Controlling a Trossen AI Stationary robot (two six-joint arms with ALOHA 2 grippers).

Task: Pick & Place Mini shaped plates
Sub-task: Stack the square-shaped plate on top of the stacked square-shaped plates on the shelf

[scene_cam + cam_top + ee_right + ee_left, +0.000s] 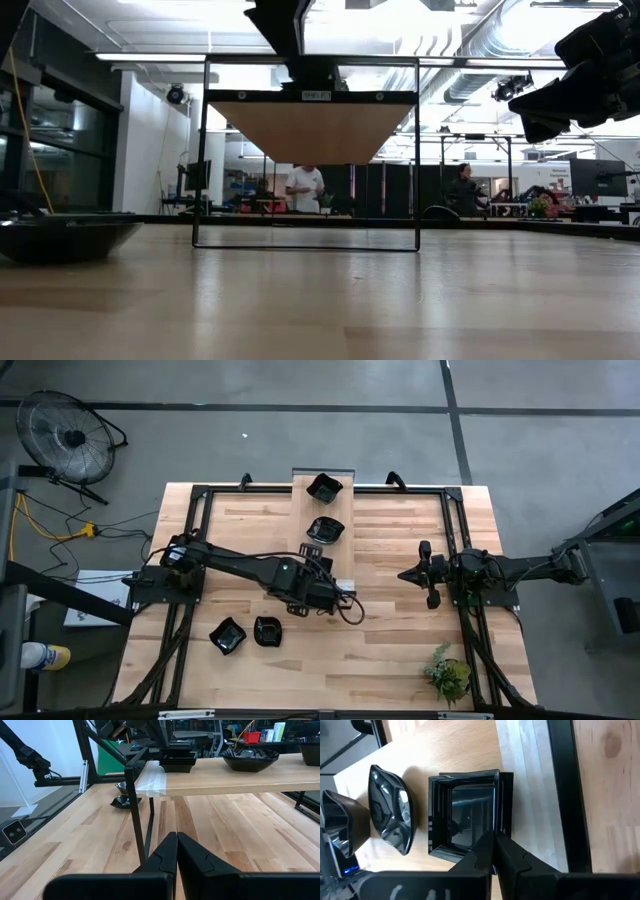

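Note:
My left gripper [493,842] is over the near end of the raised wooden shelf [315,510], shut on a glossy black square plate [465,815]. That plate appears to sit on a second square one [177,768]. A leaf-like black plate [390,817] stands beside it on the shelf, and another plate [324,487] sits at the shelf's far end. Two more black plates [228,636] [267,631] rest on the table near its near-left part. My right gripper [176,842] is shut and touches nothing, waiting above the table's right side [425,573]. My left gripper pinches the square plate's rim [496,822] on one side between its two fingertips. In the right wrist view it comes from above, pointing down [160,740]. The plate lies level, its underside on the stack on the shelf.
The shelf stands on thin black frame legs [135,815] with open table beneath it. A small green plant [450,675] sits at the table's near right corner. In the low view a black plate [60,240] rests at the left. People stand in the room beyond.

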